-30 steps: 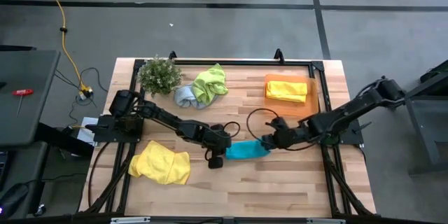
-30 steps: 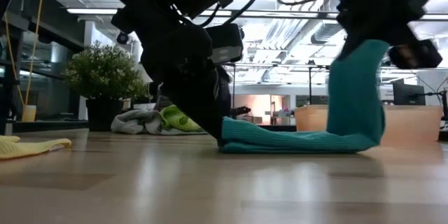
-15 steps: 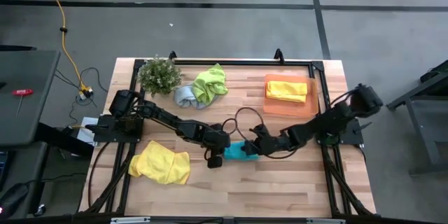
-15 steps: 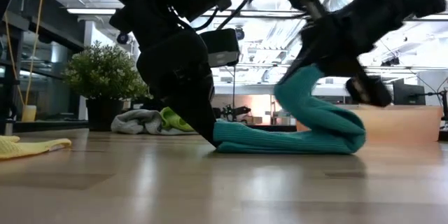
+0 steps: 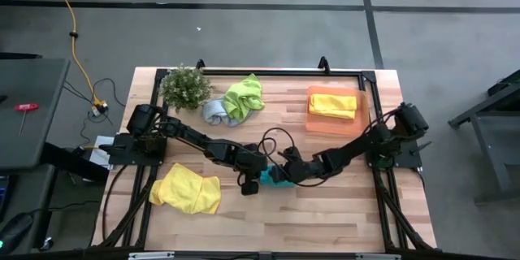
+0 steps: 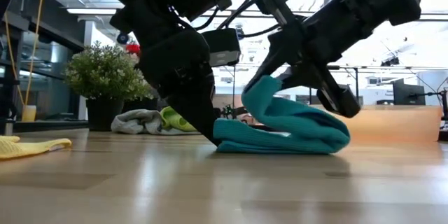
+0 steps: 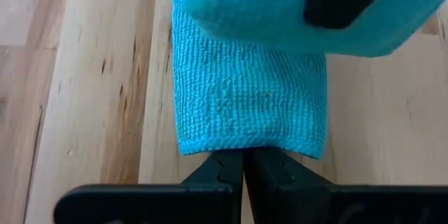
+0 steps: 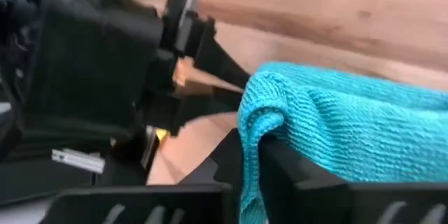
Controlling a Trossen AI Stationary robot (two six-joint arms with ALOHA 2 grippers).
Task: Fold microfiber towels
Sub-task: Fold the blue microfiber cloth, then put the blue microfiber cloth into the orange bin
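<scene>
Left claw [image 7: 243, 170]: clenched on one end of the teal towel [image 7: 248, 94]. In the left wrist view both fingers meet at the cloth's edge, and the end is pressed flat on the wood.
Right claw [image 8: 246, 155]: grasping the other end of the same towel. In the right wrist view the cloth hangs over one dark finger [image 8: 297, 175]; the other finger sits close beside it.
Place of the claws: near the middle of the table [image 5: 325, 211]. In the high view the left claw [image 5: 254, 177] is at 9 o'clock of the towel, the right claw [image 5: 280, 171] over its upper left part, very close to the left one.
Teal towel: it lies beneath the right claw, near the table's middle, in the high view [image 5: 270, 177]. In the low view [image 6: 287, 129] the lower layer is flat on the wood, and the upper layer is bent back over it in a rounded loop, with its free end raised by the right claw [image 6: 269, 77].
Yellow towel [image 5: 187, 190]: loose and crumpled, at 8 o'clock of the teal towel, well apart from it.
Second yellow towel [image 5: 332, 104]: folded, lying on the orange tray [image 5: 313, 122], at 1 o'clock of the teal towel.
Green towel [image 5: 244, 95]: crumpled at 11 o'clock, touching the grey towel [image 5: 214, 111].
Plant [image 5: 184, 87]: just beside the grey towel, near the far left corner.
</scene>
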